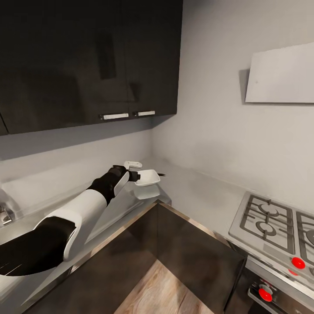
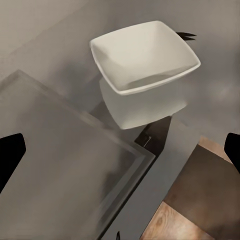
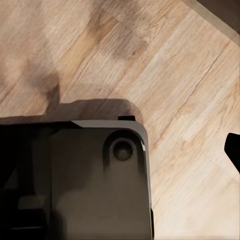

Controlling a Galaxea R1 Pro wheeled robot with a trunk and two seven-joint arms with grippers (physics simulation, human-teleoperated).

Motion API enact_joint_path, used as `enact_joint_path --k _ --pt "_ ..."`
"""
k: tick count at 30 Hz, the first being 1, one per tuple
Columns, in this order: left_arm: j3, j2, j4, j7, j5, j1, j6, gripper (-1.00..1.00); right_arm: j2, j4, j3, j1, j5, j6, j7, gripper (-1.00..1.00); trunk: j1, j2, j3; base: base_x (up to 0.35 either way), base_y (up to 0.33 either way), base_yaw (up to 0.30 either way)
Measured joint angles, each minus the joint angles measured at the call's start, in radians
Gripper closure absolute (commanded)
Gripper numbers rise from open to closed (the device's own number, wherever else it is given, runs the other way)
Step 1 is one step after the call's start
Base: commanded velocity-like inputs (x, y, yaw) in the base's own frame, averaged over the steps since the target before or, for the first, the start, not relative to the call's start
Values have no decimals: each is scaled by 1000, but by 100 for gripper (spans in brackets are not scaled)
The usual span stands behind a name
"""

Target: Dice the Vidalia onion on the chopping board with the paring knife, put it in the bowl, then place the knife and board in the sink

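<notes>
1. The left arm [image 1: 87, 205] is seen stretched from the lower left toward the frame centre of the head view, over the grey countertop [image 1: 196, 192].
2. The left gripper [image 1: 136, 171] is spread open and empty above the white bowl [image 1: 147, 177].
3. The right gripper's finger state cannot be told; wood floor [image 3: 190, 75] is seen below it.

- We see our left arm [image 1: 83, 209] reaching over the grey countertop [image 1: 196, 192] toward the corner.
- The white bowl [image 1: 147, 178] sits just beyond the left gripper [image 1: 133, 171]; its jaw state is unclear.
- Dark cabinets [image 1: 87, 61] hang above; a stove [image 1: 279, 226] stands at right.
</notes>
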Motion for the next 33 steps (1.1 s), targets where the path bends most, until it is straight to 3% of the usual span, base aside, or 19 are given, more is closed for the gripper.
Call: enact_joint_path --k 11,33 --pt "0 0 -6 1 0 0 0 -100 3 1 1 0 0 -1 1 -100 0 0 0 0 0 0" --pt "2 0 -8 1 0 0 2 -100 4 1 1 0 0 0 0 -100 0 0 0 101 -32 0"
